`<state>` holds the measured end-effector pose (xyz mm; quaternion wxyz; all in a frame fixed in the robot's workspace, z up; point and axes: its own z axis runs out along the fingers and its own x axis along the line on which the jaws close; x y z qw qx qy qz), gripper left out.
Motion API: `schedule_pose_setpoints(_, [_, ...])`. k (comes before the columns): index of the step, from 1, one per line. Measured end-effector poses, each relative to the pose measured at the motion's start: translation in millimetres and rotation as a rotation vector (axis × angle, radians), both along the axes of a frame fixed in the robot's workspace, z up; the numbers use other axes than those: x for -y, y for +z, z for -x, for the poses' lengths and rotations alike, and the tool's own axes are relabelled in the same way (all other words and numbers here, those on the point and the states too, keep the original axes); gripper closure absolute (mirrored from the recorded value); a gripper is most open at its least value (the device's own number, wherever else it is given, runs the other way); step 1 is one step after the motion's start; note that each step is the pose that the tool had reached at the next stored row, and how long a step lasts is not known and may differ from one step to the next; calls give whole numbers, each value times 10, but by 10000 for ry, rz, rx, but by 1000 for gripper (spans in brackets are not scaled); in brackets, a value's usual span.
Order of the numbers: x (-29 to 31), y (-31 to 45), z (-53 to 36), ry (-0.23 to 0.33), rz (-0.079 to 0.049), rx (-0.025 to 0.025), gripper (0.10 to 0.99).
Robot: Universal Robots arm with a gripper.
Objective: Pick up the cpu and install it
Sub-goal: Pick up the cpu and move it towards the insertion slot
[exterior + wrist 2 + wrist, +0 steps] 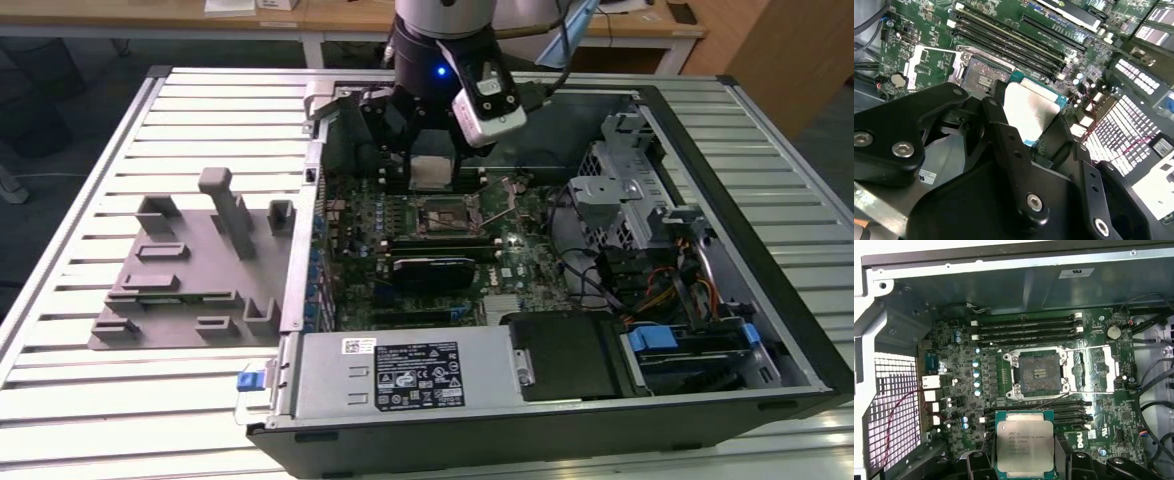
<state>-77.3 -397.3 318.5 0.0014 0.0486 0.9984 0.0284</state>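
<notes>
Exterior view: an open computer case [790, 300] lies on a slatted table [80, 200], with a grey tray [174, 300] on the exterior view's left. Over the green motherboard [534, 255], the black gripper [431, 182] clamps the silver-topped cpu [1025, 446] by its edges, aloft near the open socket [1039, 374], not touching it.

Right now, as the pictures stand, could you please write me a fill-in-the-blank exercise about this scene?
1. The black pincer is ____ on the small flat square silver-topped cpu.
2. The square black-framed motherboard socket is open and ____.
3. The cpu hangs ____ the green motherboard.
4. The grey plastic tray lies at the exterior view's ____ of the black computer case.
Missing words: shut; empty; above; left.
</notes>
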Motion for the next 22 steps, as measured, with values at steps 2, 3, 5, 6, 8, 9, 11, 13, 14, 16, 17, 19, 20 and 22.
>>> schedule_pose_setpoints(2, [-16,-36,-25,3,-2,2,541])
schedule_pose_setpoints(3, [-23,-54,-41,5,-3,2,541])
schedule_pose_setpoints(5, [-38,-87,-74,8,-2,1,541])
schedule_pose_setpoints(6, [-44,-102,-87,18,-1,1,541])
schedule_pose_setpoints(8, [-54,-128,-111,44,3,1,541])
schedule_pose_setpoints(9, [-58,-140,-124,57,3,1,541])
schedule_pose_setpoints(11, [-68,-163,-150,78,5,1,541])
schedule_pose_setpoints(13, [-82,-189,-166,91,10,1,541])
schedule_pose_setpoints(14, [-90,-206,-174,94,10,2,541])
schedule_pose_setpoints(16, [-108,-239,-187,97,15,1,541])
schedule_pose_setpoints(17, [-119,-255,-193,97,16,0,541])
schedule_pose_setpoints(19, [-142,-283,-203,99,19,1,541])
schedule_pose_setpoints(20, [-156,-297,-208,100,22,1,541])
schedule_pose_setpoints(22, [-183,-326,-220,106,25,1,541])
